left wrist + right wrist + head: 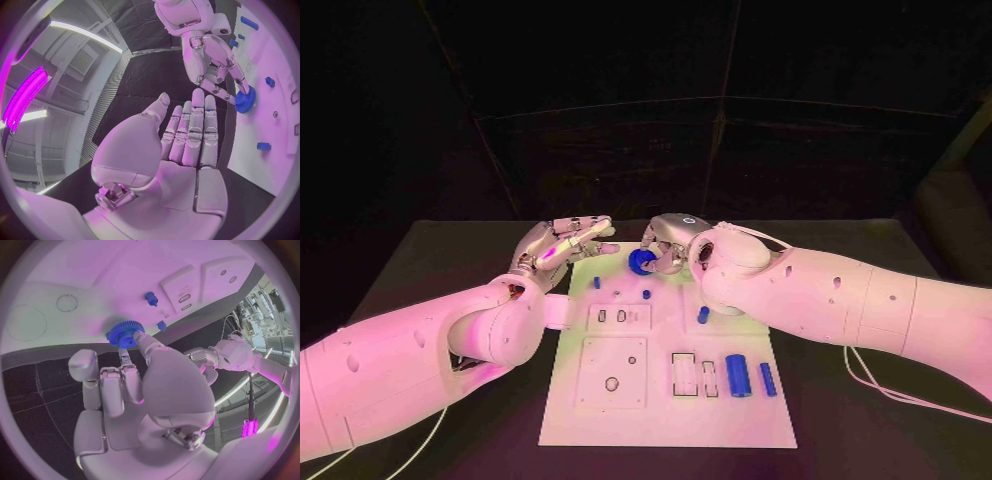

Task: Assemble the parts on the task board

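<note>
- Black tabletop (pixel 877 250) carries the white rectangular task board (pixel 668 420), which you see lying flat between the two white arms.
- You'll find the blue toothed gear wheel (pixel 642 262) at the board's far end, right at the far edge; the right wrist view shows it (pixel 125 334) against the white surface.
- Your right hand (pixel 678 240) grips that gear: in the right wrist view the fingertips (pixel 139 338) pinch its rim, and the left wrist view shows the same fingers (pixel 240 82) closed on the wheel (pixel 245 100).
- Your left hand (pixel 560 245) hovers just beside the gear, over the board's far left corner, holding nothing; in its own wrist view (pixel 187 145) the fingers lie straight and side by side, palm bare.
- Nearer you on the board, two blue cylinders (pixel 750 377) lie side by side next to rectangular slots (pixel 694 374).
- Small blue pegs (pixel 646 295) stand in the board's middle.
</note>
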Tool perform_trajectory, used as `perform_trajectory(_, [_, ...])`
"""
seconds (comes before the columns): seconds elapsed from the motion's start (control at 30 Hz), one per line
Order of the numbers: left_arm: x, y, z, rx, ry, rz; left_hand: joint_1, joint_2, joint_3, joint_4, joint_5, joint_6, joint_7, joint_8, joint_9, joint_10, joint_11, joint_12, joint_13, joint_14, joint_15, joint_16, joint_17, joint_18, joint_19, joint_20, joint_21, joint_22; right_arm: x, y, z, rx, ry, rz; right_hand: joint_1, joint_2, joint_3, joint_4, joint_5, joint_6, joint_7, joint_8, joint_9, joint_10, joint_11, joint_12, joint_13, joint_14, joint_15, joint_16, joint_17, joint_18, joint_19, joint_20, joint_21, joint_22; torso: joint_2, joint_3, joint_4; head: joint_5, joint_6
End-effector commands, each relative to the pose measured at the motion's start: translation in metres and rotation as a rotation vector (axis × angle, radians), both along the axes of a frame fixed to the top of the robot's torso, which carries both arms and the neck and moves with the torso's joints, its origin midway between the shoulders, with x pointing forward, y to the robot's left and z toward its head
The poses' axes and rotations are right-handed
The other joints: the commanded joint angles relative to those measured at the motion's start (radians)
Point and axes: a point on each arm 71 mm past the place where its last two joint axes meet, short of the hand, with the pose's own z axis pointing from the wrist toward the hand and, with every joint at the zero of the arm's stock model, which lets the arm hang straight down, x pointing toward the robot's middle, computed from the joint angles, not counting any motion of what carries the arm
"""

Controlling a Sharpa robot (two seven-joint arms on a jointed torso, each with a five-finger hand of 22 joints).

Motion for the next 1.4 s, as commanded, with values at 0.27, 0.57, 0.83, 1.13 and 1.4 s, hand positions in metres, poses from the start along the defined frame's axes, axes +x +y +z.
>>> perform_trajectory(0.27, [0.0003,-0.0004,0.0017,-0.003,-0.012,-0.007,-0.007,0.002,0.004,0.001,0.004,-0.001,0.004,-0.005,-0.001,-0.005,-0.002,-0.003,0.000,0.003,0.001,-0.001,0.002,0.006,0.006,-0.002,-0.003,-0.002,0.0007,0.0063,-0.0035,-0.017,0.023,0.023,-0.018,-0.004,0.012,0.000,-0.008,0.016,-0.012,0.001,0.038,0.003,0.007,0.000,0.068,0.086,0.001,0.001,0.151,-0.018,0.002,0.002,0.001,-0.006,0.000,0.0012,-0.0038,0.005,-0.004])
perform_trajectory(0.57, [0.0003,-0.0006,0.0018,-0.003,-0.012,-0.007,-0.007,0.002,0.004,0.001,0.004,-0.001,0.004,-0.005,-0.001,-0.005,-0.002,-0.003,0.000,0.003,0.001,-0.001,0.002,0.006,0.006,-0.002,-0.003,-0.002,0.0030,0.0093,-0.0061,-0.029,0.040,0.026,-0.067,-0.034,-0.007,0.016,-0.105,-0.042,0.007,-0.032,0.038,-0.017,0.024,-0.023,0.044,0.085,0.017,0.002,0.151,-0.017,-0.006,0.016,-0.005,-0.016,0.000,0.0015,-0.0027,0.006,-0.009])
perform_trajectory(0.83, [0.0005,-0.0001,0.0017,-0.003,-0.012,-0.006,-0.007,0.002,0.004,0.001,0.004,-0.001,0.004,-0.005,-0.001,-0.005,-0.002,-0.003,0.000,0.003,0.001,-0.001,0.002,0.006,0.006,-0.002,-0.003,-0.002,0.0038,0.0093,-0.0074,-0.028,0.050,0.026,-0.122,-0.051,-0.087,0.059,-0.126,-0.066,0.009,-0.042,0.040,-0.024,0.029,-0.029,0.039,0.085,0.021,0.002,0.152,-0.016,-0.010,0.022,-0.006,-0.021,0.000,0.0007,-0.0035,0.007,-0.012])
perform_trajectory(1.13, [0.0008,0.0004,0.0015,-0.002,-0.011,-0.005,-0.006,0.001,0.005,-0.002,0.004,-0.002,0.005,-0.007,-0.001,-0.007,-0.002,-0.006,0.000,0.003,0.001,-0.004,0.003,0.006,0.006,-0.002,-0.004,-0.003,0.0037,0.0102,-0.0075,-0.027,0.051,0.021,-0.132,-0.040,-0.126,0.084,-0.128,-0.071,0.011,-0.044,0.041,-0.026,0.031,-0.031,0.038,0.085,0.023,0.003,0.152,-0.015,-0.011,0.024,-0.007,-0.023,0.000,0.0010,-0.0028,0.006,-0.013])
perform_trajectory(1.4, [0.0008,0.0007,0.0016,-0.001,-0.011,-0.004,-0.006,0.001,0.005,-0.002,0.004,-0.002,0.005,-0.007,-0.001,-0.007,-0.002,-0.006,0.000,0.003,0.001,-0.004,0.003,0.006,0.006,-0.002,-0.004,-0.003,0.0045,0.0080,-0.0101,-0.050,0.074,0.013,-0.131,-0.039,-0.146,0.093,-0.124,-0.081,0.014,-0.048,0.040,-0.027,0.033,-0.032,0.038,0.085,0.025,0.002,0.151,-0.015,-0.013,0.025,-0.008,-0.025,0.000,0.0008,-0.0037,0.006,-0.014])
